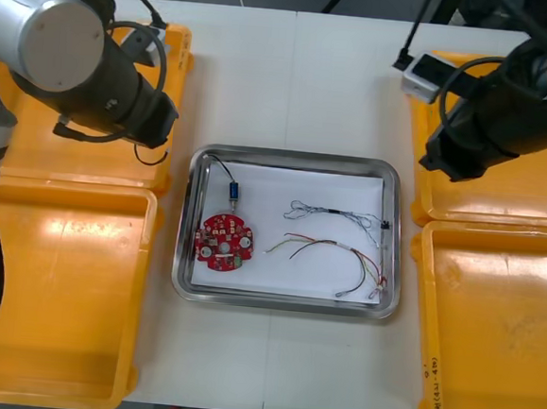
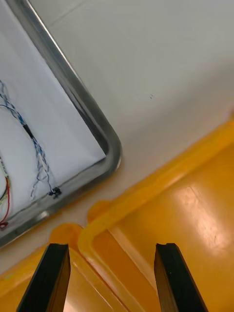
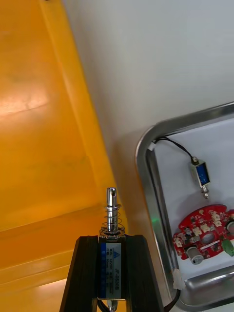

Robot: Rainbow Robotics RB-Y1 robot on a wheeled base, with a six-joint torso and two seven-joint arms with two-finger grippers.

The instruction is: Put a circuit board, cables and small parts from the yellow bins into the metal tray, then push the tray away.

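**Left gripper holds a second metal part at the bin's edge**

In the front view the metal tray [image 1: 186, 218] sits mid-frame. A narrow strip of bare table [image 1: 302, 84] parts its rim from the yellow bins [image 1: 58, 292] on each side. Above it the table lies open to the top edge.

Counted:
- four bins, two per side
- one circuit board [image 1: 225, 242], lower left in the tray
- two cables: a blue and white cable [image 1: 334, 212] and a red and yellow cable [image 1: 336, 257]
- two metal parts

The tray's metal part [image 1: 233, 192] lies just above the board.

The left gripper [image 3: 111, 241] is clenched on the held metal part [image 3: 111, 219], over a bin wall near the tray's corner. The right gripper [image 2: 109, 253] is released, fingers spread, over two bins' adjoining rims near another tray corner.
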